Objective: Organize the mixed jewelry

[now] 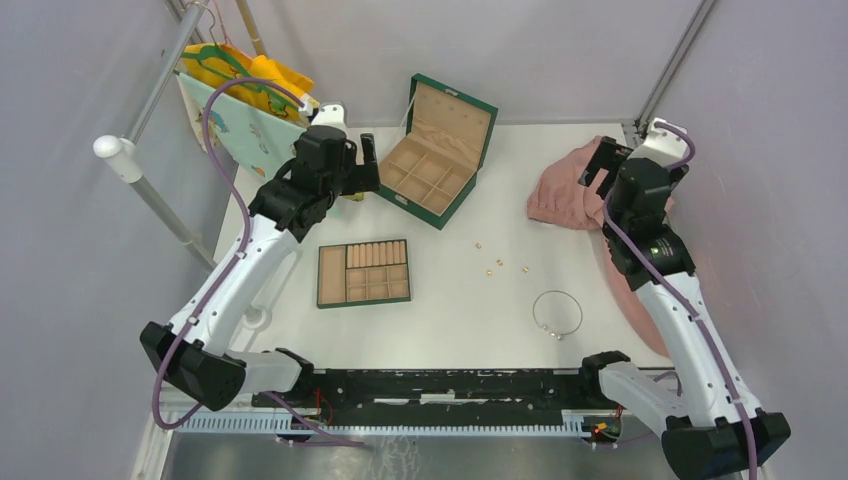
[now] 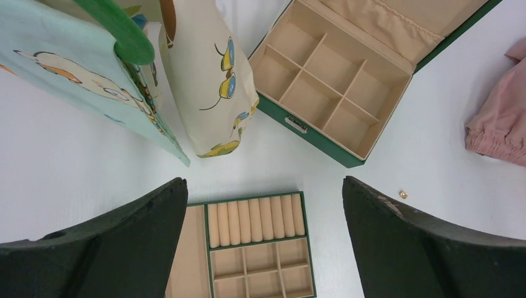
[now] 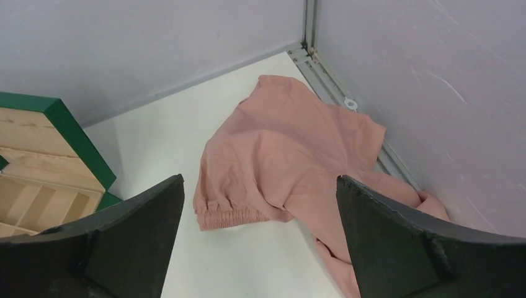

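Several tiny gold pieces (image 1: 495,266) lie loose on the white table right of centre; one also shows in the left wrist view (image 2: 403,194). A thin silver wire hoop (image 1: 551,333) lies nearer the front right. My left gripper (image 1: 358,168) is open and empty. It hangs high between the open green box (image 1: 410,205) and the flat divider tray (image 1: 331,275). In its own view, the left gripper (image 2: 263,186) is above the tray's ring rolls (image 2: 254,218). My right gripper (image 1: 605,165) is open and empty above a pink cloth; in its own view, the right gripper (image 3: 260,183) frames cloth and bare table.
The green box (image 2: 298,124) stands open at the back with tan compartments. A pink cloth (image 1: 565,195) lies at the back right against the wall, also in the right wrist view (image 3: 285,155). Printed clothes hang at the back left, close to my left gripper (image 2: 211,81). A white-capped post (image 1: 118,150) stands left.
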Controlling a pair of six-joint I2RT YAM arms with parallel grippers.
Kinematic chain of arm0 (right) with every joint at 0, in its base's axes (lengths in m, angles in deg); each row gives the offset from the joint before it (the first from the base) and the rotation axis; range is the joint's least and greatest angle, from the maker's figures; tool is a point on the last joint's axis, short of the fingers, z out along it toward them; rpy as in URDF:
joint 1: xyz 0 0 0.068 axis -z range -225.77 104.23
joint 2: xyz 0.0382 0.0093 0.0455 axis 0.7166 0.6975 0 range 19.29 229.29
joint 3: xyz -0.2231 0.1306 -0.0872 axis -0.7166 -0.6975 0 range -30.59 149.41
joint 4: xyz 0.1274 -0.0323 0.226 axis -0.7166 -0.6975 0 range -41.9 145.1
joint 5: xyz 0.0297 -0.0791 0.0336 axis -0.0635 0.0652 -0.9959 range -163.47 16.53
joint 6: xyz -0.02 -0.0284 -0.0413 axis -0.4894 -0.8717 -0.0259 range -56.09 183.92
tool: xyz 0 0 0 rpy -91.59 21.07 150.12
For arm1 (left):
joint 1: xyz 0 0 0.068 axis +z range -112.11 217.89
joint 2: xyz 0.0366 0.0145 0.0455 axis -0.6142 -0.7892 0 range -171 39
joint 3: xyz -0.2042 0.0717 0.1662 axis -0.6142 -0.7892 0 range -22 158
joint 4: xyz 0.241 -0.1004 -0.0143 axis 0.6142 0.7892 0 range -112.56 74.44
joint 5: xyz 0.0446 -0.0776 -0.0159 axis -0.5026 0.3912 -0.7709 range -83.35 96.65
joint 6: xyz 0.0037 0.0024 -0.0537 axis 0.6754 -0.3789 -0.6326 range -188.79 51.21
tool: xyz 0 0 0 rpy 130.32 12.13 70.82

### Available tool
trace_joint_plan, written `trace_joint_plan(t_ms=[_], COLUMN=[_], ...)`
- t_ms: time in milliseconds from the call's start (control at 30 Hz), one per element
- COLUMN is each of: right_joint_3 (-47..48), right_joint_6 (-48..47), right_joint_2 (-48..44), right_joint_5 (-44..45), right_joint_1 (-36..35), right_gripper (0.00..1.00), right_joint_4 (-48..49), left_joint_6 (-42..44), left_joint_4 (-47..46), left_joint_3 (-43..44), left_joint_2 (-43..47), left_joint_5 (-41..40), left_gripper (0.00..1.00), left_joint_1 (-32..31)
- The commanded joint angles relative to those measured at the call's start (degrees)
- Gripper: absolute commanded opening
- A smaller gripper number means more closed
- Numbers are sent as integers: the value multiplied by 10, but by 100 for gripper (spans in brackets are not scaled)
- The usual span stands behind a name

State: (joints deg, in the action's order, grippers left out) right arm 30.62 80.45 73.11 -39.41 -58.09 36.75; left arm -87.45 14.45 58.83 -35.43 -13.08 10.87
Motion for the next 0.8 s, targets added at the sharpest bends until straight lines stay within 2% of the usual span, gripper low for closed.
trace_joint_plan(t_ms=[0,233,400,500,567,667,767], right_joint_3=[13,10,45,72,92,159,181], right_joint_6=[-12,-3,14,2,3,6,46], right_joint_2=[21,30,76,127,180,289,366], right_joint_5=[-1,-23,-46,-143,-175,-165,-207], right_joint_1=[0,0,1,-8,-39,-118,-162], right_gripper=[98,98,98,98,98,98,98], right_joint_4=[18,25,-23,-38,-50,-106,-92], left_joint_6=[-14,6,21,19,9,2,-19], left_joint_4=[-34,-47,-58,-61,-62,-60,-60], left_joint_3=[-9,-13,-22,-40,-55,-69,-74], left_joint_2=[13,24,29,28,24,13,6], left_joint_5=[-20,0,40,81,86,79,64], left_gripper=[100,100,100,100,100,100,100], left_joint_1=[1,1,0,-10,-29,-71,-99])
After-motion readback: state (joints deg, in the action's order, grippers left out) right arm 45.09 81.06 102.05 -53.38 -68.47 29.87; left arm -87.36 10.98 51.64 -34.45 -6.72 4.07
